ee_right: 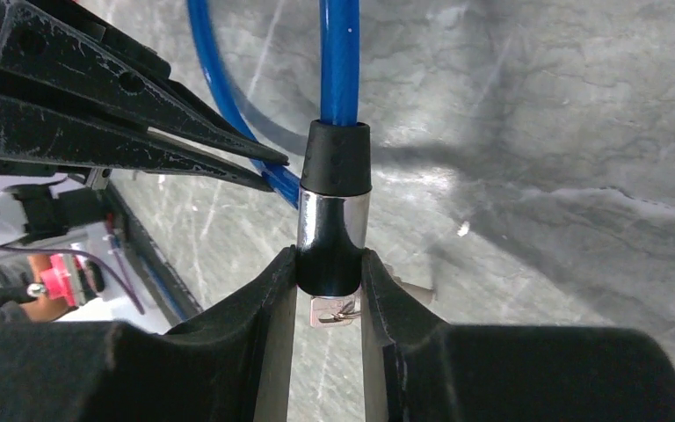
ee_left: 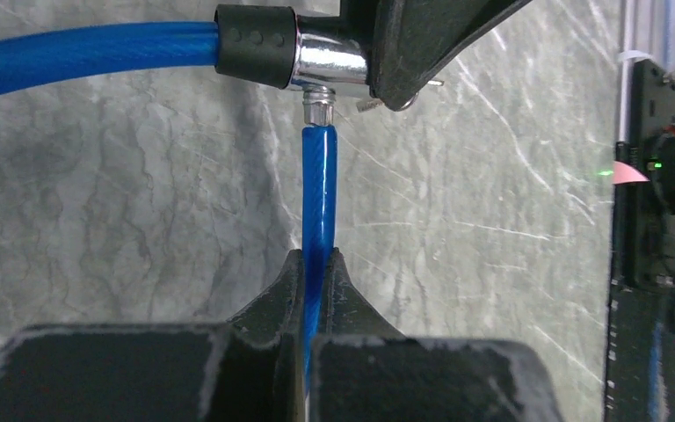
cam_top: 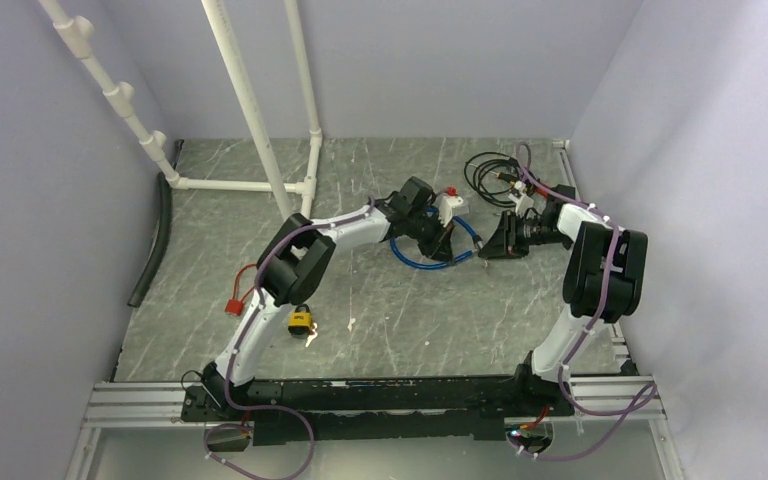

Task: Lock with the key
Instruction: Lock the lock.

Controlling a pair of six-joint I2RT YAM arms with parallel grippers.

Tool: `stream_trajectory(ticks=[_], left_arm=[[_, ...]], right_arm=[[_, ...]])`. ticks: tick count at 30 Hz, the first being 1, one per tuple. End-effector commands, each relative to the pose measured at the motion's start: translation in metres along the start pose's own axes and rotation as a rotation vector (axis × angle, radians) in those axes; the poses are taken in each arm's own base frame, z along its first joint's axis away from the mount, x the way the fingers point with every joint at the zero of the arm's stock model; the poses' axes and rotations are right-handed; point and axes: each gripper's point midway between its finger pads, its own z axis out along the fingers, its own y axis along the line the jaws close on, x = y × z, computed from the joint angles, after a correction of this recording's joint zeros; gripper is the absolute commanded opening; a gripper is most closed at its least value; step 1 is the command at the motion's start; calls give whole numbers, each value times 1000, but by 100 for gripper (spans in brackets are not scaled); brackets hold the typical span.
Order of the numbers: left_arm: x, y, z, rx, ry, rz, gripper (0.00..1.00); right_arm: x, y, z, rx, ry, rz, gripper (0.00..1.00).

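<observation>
A blue cable lock lies looped mid-table. My left gripper is shut on the blue cable just behind its metal end pin. The pin touches the side of the chrome lock barrel. My right gripper is shut on that barrel, below its black sleeve. A small silver key sticks out of the barrel's end between my right fingers. In the top view the left gripper and the right gripper are close but don't touch.
A yellow padlock and a red connector lie near the left arm. Black cables coil at the back right. A white pipe frame stands at the back left. A black hose runs along the left wall.
</observation>
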Motion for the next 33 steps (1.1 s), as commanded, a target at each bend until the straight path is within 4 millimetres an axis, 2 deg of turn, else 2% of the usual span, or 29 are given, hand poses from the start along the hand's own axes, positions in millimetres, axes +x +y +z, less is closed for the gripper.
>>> stream_trajectory(ticks=[1, 2, 5, 9, 13, 18, 24, 29, 33], left_arm=[[-51, -12, 19, -40, -166, 294, 0], [-52, -14, 20, -67, -188, 342, 0], [-71, -23, 8, -126, -300, 466, 0], [-115, -39, -15, -183, -444, 651, 0], [-142, -49, -34, -239, -571, 797, 0], [-142, -42, -34, -287, -663, 842, 0], [-146, -34, -42, -381, -776, 845, 0], [-153, -41, -58, -451, -877, 844, 0], [-144, -51, -62, -423, -889, 845, 0]], right_arm=[[0, 30, 2, -65, 33, -53, 0], [-2, 35, -1, -68, 21, -75, 0], [-9, 53, -14, -75, -26, -154, 0], [-11, 71, -29, -68, -63, -253, 0], [-21, 88, -41, -11, -125, -356, 0], [-22, 104, -31, 87, -107, -486, 0], [-18, 116, -22, 155, -103, -539, 0], [-20, 128, -22, 197, -100, -579, 0], [-17, 119, -15, 237, -65, -591, 0]])
